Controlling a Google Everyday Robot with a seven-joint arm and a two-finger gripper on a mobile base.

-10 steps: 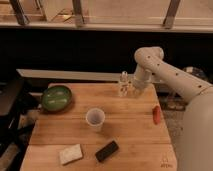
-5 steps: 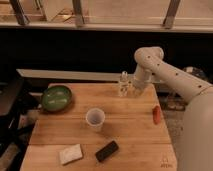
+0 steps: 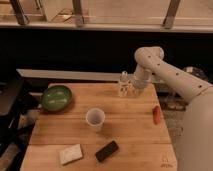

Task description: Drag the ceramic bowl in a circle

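The ceramic bowl (image 3: pixel 56 97) is round, shallow and glossy green. It sits at the far left of the wooden table (image 3: pixel 130 125), near the back edge. My gripper (image 3: pixel 125 89) hangs over the back right of the table, well to the right of the bowl and apart from it. It holds nothing that I can see. The white arm (image 3: pixel 165 70) reaches in from the right.
A small white cup (image 3: pixel 95 119) stands in the middle of the table. A pale sponge (image 3: pixel 70 154) and a black flat object (image 3: pixel 107 150) lie near the front edge. A red object (image 3: pixel 157 114) lies at the right edge. A dark chair (image 3: pixel 10 115) stands left.
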